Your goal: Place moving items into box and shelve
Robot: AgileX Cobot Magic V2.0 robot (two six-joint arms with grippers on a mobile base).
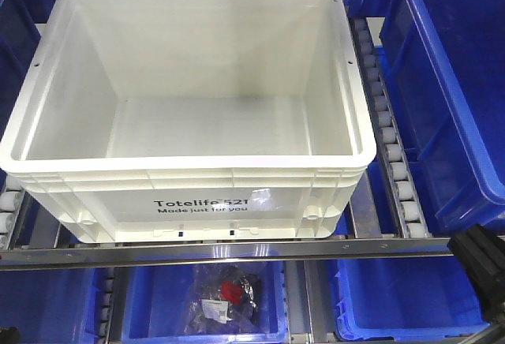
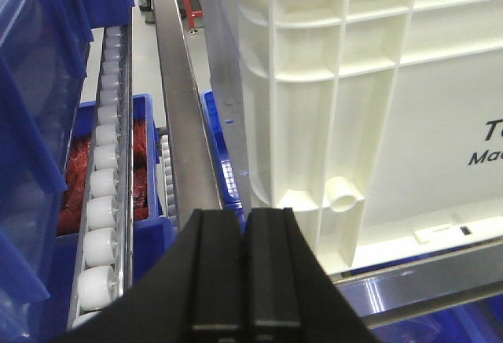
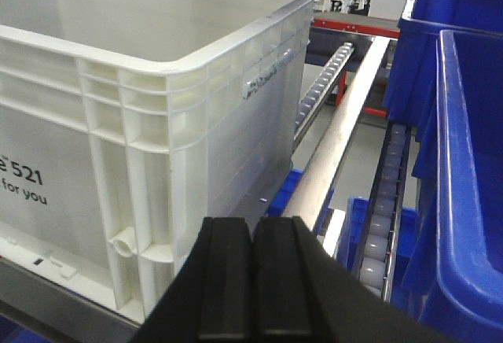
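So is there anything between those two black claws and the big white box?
Nothing visible. The left gripper and right gripper are both shut, each facing a lower front corner of the white box, with only open air between. The box sits on the roller shelf, and its inside looks empty.

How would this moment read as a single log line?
white Totelife tote: on roller shelf, empty | left gripper: shut, at tote's left corner | right gripper: shut, at right corner

left gripper point(image 2: 244, 272) closed, right gripper point(image 3: 253, 280) closed
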